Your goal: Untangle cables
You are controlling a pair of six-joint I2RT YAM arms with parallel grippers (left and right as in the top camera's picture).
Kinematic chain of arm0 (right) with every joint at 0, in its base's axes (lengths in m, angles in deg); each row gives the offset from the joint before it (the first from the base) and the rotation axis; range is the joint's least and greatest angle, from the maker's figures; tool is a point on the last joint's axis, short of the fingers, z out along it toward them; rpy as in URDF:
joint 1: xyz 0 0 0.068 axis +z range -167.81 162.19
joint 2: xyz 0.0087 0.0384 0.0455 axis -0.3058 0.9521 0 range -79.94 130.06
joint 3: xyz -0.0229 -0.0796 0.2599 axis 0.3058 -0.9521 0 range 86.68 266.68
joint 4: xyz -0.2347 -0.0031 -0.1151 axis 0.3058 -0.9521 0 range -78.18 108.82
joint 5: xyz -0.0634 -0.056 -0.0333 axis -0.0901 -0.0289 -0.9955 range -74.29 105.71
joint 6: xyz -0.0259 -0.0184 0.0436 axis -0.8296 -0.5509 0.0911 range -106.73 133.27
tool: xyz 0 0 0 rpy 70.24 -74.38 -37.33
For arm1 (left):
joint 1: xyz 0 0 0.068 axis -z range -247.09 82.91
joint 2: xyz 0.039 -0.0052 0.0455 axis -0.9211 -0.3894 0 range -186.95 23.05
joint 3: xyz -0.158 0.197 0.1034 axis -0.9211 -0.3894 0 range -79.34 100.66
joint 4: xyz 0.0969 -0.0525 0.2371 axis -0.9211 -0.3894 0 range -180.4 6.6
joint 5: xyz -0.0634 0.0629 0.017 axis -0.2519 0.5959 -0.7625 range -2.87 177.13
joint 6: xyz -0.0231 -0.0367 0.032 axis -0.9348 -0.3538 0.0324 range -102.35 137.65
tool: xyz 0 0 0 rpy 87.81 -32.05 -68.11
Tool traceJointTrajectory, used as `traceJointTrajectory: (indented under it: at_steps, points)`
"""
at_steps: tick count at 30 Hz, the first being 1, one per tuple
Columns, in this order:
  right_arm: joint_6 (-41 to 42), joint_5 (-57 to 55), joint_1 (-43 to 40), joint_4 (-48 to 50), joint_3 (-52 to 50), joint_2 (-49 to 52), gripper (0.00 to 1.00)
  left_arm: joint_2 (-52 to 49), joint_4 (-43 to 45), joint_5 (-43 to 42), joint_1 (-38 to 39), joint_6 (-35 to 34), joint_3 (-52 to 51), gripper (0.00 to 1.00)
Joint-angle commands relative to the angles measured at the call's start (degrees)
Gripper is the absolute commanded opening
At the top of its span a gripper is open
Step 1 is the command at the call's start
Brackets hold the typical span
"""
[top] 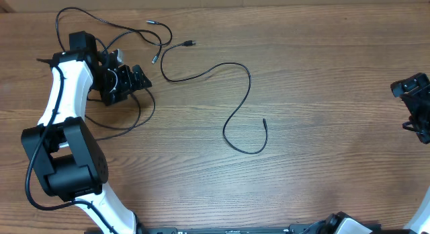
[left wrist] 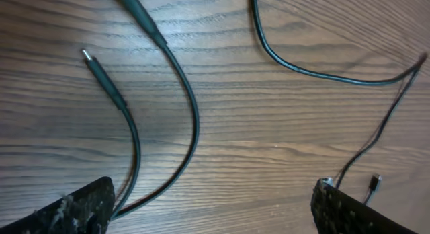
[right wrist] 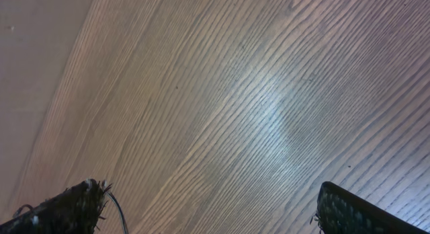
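cables [left wrist: 196, 120] in left wrist view, wood table [right wrist: 255, 113] in right

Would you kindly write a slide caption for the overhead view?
Left end effector open beside looped black cables; one cable snakes across the wooden table's centre.

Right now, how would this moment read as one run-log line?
Job: untangling | left gripper: open, low over two cables | right gripper: open, over bare table | long cable: spread out mid-table
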Motion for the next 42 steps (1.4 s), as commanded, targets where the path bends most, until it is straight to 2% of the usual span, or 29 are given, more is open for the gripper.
traceJointTrajectory:
  at_steps: [1,6,8,13,17,19,21,24,27,32,33,42]
  points:
    - [-0.42,-0.61,-0.07,0.31,0.63,-0.15,1.00,0.76,0.00,9.16,-1.05,-1.36,-0.13,0.93]
    - [-0.42,-0.61,-0.07,0.31,0.63,-0.15,1.00,0.76,-0.44,24.87,-5.77,-9.09,-0.13,0.96]
    - [-0.42,-0.61,-0.07,0.31,0.63,-0.15,1.00,0.76,-0.44,28.35,-8.52,-9.88,-0.13,1.00]
    - [-0.42,-0.61,-0.07,0.31,0.63,-0.15,1.00,0.76,-0.44,33.88,-16.85,-9.81,-0.15,1.00]
    - [-0.42,-0.61,-0.07,0.31,0.63,-0.15,1.00,0.72,-0.02,33.92,-23.85,-9.81,-0.15,1.00]
    - [-0.42,-0.61,-0.07,0.31,0.63,-0.15,1.00,0.70,0.66,33.86,-26.69,-9.64,-0.22,0.95]
    - [-0.42,-0.61,-0.07,0.31,0.61,-0.15,1.00,0.66,1.95,32.85,-29.16,-7.76,-0.52,0.91]
    - [-0.42,-0.61,-0.07,0.31,0.61,-0.15,1.00,0.61,4.87,26.88,-31.43,-3.08,-1.51,0.88]
    - [-0.42,-0.61,-0.07,0.31,0.61,-0.15,1.00,0.61,8.37,21.59,-32.39,0.59,-3.21,0.84]
    - [-0.42,-0.61,-0.07,0.31,0.63,-0.15,1.00,0.59,14.10,21.79,-32.24,3.26,-7.21,0.80]
    - [-0.42,-0.61,-0.07,0.31,0.61,-0.15,1.00,0.59,15.76,22.01,-32.24,3.37,-8.74,0.76]
    - [-0.42,-0.61,-0.07,0.31,0.63,-0.15,1.00,-0.85,22.14,23.10,-32.24,3.56,-15.21,0.59]
